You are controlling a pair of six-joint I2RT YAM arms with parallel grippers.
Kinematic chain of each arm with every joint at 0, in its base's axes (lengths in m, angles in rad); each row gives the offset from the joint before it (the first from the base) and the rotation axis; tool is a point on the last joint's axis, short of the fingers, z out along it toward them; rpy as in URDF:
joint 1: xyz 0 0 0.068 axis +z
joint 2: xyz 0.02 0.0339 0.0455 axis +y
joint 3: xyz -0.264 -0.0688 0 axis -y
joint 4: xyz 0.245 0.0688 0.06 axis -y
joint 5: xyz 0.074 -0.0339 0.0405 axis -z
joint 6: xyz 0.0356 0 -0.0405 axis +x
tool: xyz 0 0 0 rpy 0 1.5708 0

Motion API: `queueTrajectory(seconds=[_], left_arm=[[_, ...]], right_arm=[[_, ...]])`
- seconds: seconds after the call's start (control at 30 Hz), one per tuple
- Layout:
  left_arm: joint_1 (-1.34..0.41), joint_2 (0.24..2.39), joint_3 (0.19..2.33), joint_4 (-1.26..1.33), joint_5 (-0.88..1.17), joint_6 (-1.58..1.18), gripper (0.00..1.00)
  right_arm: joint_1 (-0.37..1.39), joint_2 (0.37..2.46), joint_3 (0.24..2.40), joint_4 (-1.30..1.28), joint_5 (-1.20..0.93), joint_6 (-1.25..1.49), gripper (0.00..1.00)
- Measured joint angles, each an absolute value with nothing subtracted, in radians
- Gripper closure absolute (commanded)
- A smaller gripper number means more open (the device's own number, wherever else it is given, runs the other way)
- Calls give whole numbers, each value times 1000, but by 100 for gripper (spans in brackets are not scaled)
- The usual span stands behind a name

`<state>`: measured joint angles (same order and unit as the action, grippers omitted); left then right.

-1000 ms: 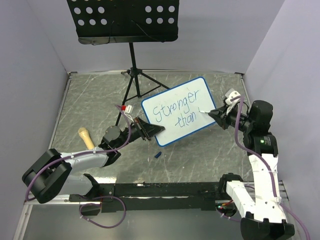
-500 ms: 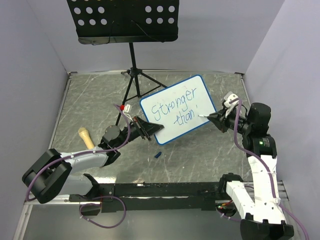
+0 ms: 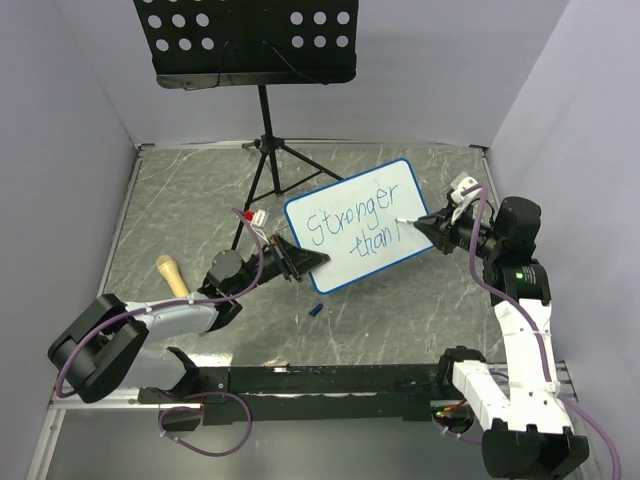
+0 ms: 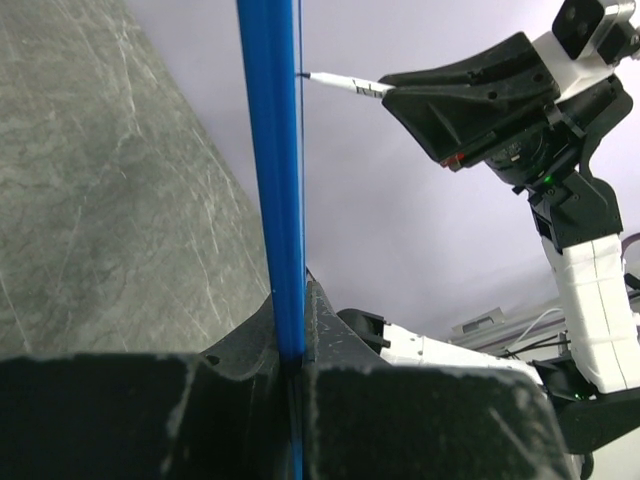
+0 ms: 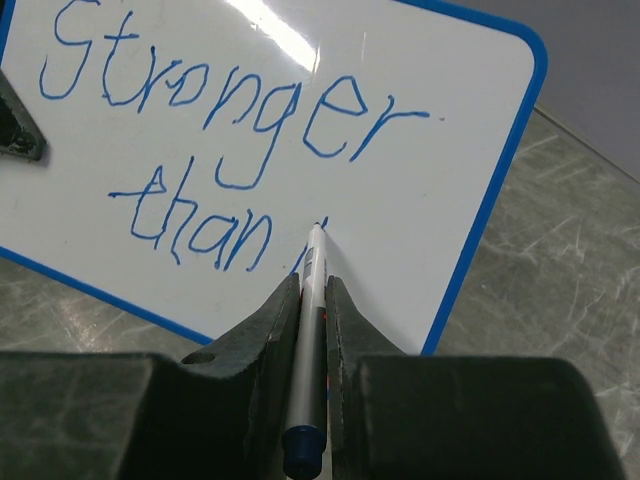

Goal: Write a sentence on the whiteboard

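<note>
Whiteboard (image 3: 396, 186) in the middle of the top view, tilted above the grey marbled surface (image 3: 180, 210), lower left edge clamped in the shut left tool (image 3: 300, 261). Sentence (image 5: 232, 112) partly done: "Stronger than" in thin blue slanted lettering, with only a first short stroke after it; probably more words left to write. Right tool (image 3: 425, 224) closed on a slim white marker (image 5: 313, 280), tip touching the board. Glossy white face, blue frame with rounded corners.

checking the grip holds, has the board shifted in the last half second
Yes, slightly: the board has edged down and right in the top view, away from the stand.
</note>
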<state>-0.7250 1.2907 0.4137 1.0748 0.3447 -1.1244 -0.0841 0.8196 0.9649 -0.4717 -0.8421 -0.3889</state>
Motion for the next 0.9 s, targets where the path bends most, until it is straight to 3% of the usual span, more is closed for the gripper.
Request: queueTrajectory(seconds=[0.9], left_arm=[[-715, 1273, 413, 1047, 286, -1143, 99]], right_arm=[[-84, 796, 975, -498, -850, -393, 100]])
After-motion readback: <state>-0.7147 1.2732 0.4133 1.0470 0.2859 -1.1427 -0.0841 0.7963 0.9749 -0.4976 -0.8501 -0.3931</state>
